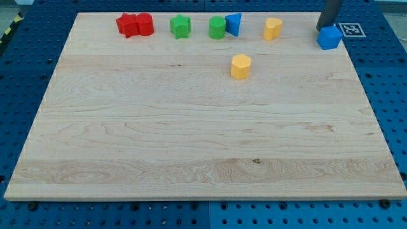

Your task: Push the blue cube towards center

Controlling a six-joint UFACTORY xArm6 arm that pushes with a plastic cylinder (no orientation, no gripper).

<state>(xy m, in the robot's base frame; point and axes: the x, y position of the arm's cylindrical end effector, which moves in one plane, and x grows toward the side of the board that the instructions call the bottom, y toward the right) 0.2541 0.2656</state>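
The blue cube (329,37) sits at the view's top right corner of the wooden board (203,140), close to the right edge. My tip (324,28) comes down from the view's top and rests just above and to the left of the cube, touching or nearly touching its top-left side.
Along the view's top edge stand a red star block (128,25), a red cylinder (145,24), a green star block (180,27), a green cylinder (217,28), a blue triangle (233,24) and a yellow block (273,28). A yellow hexagon block (241,66) lies lower. A marker tag (350,29) lies beside the cube.
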